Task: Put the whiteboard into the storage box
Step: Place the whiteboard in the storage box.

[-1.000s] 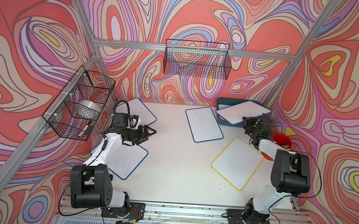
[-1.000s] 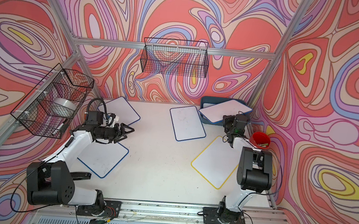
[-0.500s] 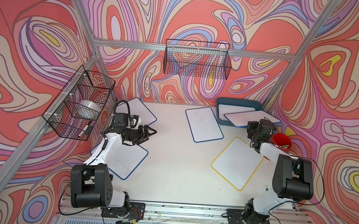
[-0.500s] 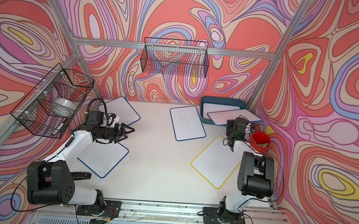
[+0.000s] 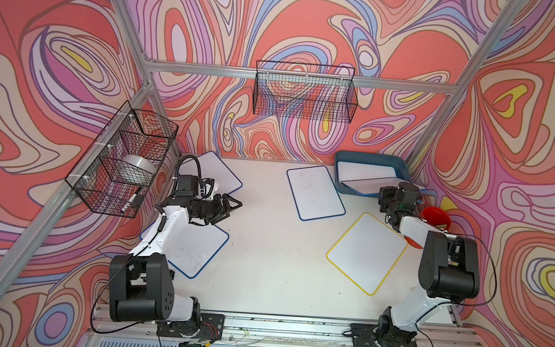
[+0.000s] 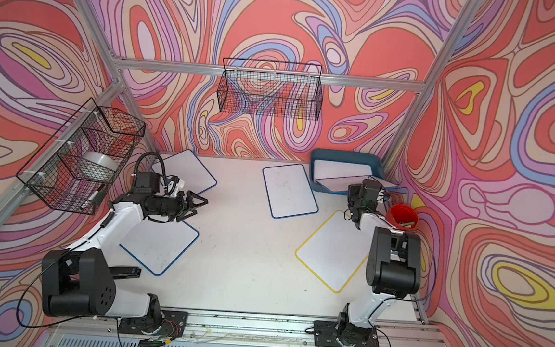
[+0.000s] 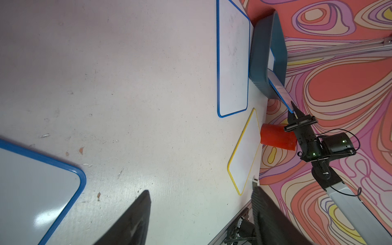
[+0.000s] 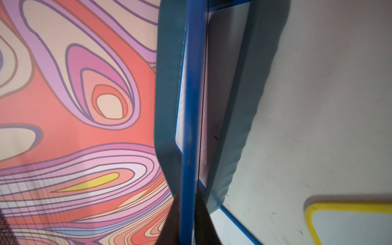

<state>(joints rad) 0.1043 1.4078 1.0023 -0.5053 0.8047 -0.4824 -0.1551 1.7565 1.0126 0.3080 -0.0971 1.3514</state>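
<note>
**Storage box** [image 5: 370,157]: stands at the back right corner of the counter [image 5: 268,272], seen in both top views. A flat board [image 5: 361,170] lies inside it.

**Whiteboard** [image 5: 371,186]: blue-framed and tilted. One end is down inside the storage box, over the flat board. The other end rises across the box's front right corner and overhangs the rim. It is not lying flat in the box.

**Right gripper** [image 8: 188,209]: pinching the raised end of the whiteboard. The right wrist view shows a finger [image 8: 171,220] on either side of the blue frame. The left wrist view shows the gripper's tip meeting the overhanging corner of the board.

**Left gripper** [image 5: 232,210]: spread wide and holding nothing. It is above the counter near its left edge, pointing toward the middle.

**Other items on the counter:**
- A centre board [image 5: 315,192], blue-framed, lies flat just beside the box's left side.
- A yellow-framed board [image 5: 366,252] lies flat near the right edge, in front of the box.
- A corner board [image 5: 215,173], blue-framed, lies at the back left corner.
- A left board [image 5: 195,249], blue-framed, lies partly under the left arm.
- A red bucket [image 5: 435,217] stands at the right edge, just beside the right arm.
</note>
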